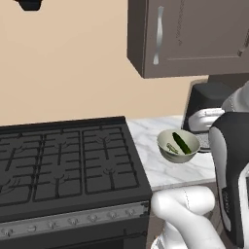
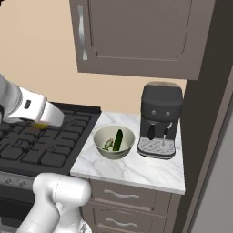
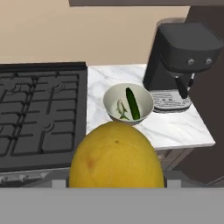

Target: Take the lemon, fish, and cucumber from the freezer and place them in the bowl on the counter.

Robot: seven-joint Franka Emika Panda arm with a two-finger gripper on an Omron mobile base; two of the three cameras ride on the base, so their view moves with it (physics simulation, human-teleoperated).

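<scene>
Coffee machine [image 2: 160, 119] crowds the bowl [image 2: 101, 144] — stove [image 2: 43, 141] flanks its other side.

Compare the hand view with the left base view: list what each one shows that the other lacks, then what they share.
Hand view alone: the lemon large in front, at the tool.
Left base view alone: the wall cupboard with its silver handle, and the robot's white arm.
Both: the black stove, the marble counter, the bowl holding the cucumber and a small fish, and the coffee machine.
</scene>
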